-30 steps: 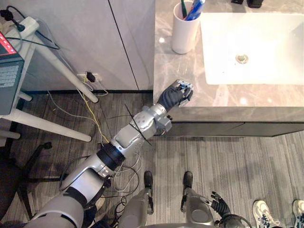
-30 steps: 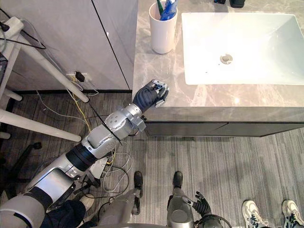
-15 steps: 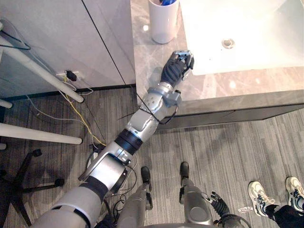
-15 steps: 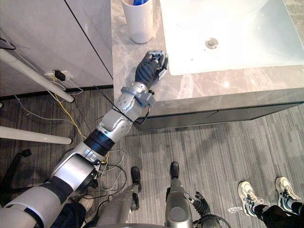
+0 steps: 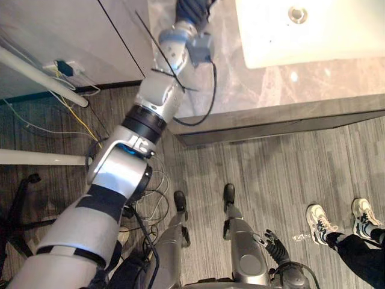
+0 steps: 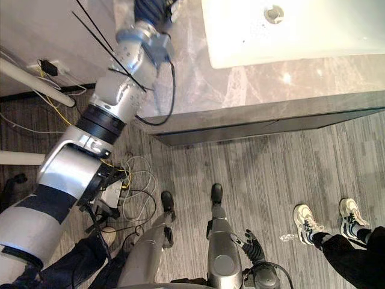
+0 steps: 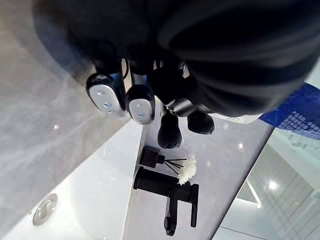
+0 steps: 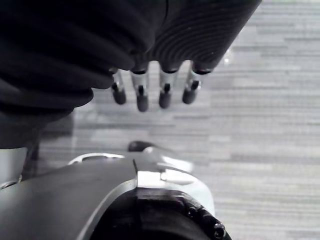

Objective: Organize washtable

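Both head eyes look down on washtable (image 5: 252,90) and floor (image 5: 289,174); wrist cameras sit seemingly very close.

Worktop (image 5: 240,90) strip beside sink (image 5: 319,33) not bare: cup with toothbrushes right at your left hand (image 7: 140,102). Behind sink, black faucet (image 7: 165,184) and reed diffuser (image 7: 149,156) stand just beside each other, blocking. Floor (image 5: 271,162), right side: person's shoes (image 5: 319,224).

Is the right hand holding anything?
No, the right hand hangs open over the floor, with nothing in it.

Left hand (image 5: 191,7) cut by top edge, sink (image 5: 337,36) too, person (image 5: 361,253) by right edge
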`<state>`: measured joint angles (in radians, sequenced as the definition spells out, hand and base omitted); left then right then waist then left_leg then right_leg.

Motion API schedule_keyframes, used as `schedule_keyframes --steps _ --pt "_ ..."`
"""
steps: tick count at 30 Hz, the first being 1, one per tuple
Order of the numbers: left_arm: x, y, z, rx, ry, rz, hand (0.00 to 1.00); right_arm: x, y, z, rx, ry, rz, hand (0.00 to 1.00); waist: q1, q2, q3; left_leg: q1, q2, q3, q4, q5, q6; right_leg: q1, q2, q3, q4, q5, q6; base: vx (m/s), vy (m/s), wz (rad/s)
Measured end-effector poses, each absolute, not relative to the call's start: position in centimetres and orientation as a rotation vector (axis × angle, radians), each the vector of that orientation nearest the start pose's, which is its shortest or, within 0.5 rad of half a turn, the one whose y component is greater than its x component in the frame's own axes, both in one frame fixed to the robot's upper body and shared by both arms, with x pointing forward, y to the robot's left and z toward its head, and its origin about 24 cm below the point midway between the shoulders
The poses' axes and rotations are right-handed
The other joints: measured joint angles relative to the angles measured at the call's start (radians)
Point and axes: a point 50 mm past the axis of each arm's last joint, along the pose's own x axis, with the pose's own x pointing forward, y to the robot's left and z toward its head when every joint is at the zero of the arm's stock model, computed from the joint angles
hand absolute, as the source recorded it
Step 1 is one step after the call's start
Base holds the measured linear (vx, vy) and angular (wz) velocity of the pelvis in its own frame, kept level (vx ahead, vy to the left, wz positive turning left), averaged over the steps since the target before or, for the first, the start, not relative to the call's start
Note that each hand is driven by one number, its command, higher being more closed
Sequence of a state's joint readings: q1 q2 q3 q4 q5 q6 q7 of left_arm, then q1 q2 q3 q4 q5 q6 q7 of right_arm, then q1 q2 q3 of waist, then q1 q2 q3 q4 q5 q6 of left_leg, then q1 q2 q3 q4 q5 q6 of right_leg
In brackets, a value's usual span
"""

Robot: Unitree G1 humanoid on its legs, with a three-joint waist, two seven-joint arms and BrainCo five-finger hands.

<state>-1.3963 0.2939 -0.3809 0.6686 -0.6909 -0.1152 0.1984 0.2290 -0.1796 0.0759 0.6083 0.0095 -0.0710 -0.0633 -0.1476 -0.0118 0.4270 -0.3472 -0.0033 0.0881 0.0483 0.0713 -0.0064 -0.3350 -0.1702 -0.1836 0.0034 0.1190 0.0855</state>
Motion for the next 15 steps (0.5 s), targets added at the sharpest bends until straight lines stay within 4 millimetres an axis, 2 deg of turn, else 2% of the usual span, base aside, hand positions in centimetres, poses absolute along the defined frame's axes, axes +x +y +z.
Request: schedule_keyframes --steps 3,6,11,15 --pt "37.5 5.7 36.8 -0.140 -0.678 -0.308 1.00 12.9 -20.4 -11.6 -0.169 0.755 -0.091 0.00 0.001 0.000 0.018 -0.011 -0.002 0.000 0.002 0.000 0.000 -0.009 -0.002 0.000 0.000 0.000 0.000 0.01 -0.001 0.00" --pt "37.3 5.7 37.5 -0.140 -0.694 -0.303 1.00 12.9 -20.4 -11.5 -0.164 0.743 -0.093 0.00 0.001 0.000 0.021 -0.023 -0.002 0.002 0.004 0.000 0.000 -0.021 -0.003 0.002 0.000 0.002 -0.001 0.00 0.000 0.00" --pt "37.1 5.6 38.0 -0.147 -0.705 -0.296 1.00 12.9 -20.4 -11.4 -0.163 0.733 -0.096 0.00 0.006 0.000 0.022 -0.028 0.001 0.012 0.004 0.000 0.000 -0.033 -0.001 0.013 0.002 0.004 -0.002 -0.01 -0.007 -0.07" --pt "36.9 5.5 38.4 -0.179 -0.714 -0.299 1.00 12.7 -20.6 -11.2 -0.158 0.722 -0.106 0.00 0.022 0.006 0.031 -0.031 0.003 0.024 0.009 -0.001 0.000 -0.040 0.000 0.024 0.005 0.006 -0.002 -0.01 -0.008 -0.06"
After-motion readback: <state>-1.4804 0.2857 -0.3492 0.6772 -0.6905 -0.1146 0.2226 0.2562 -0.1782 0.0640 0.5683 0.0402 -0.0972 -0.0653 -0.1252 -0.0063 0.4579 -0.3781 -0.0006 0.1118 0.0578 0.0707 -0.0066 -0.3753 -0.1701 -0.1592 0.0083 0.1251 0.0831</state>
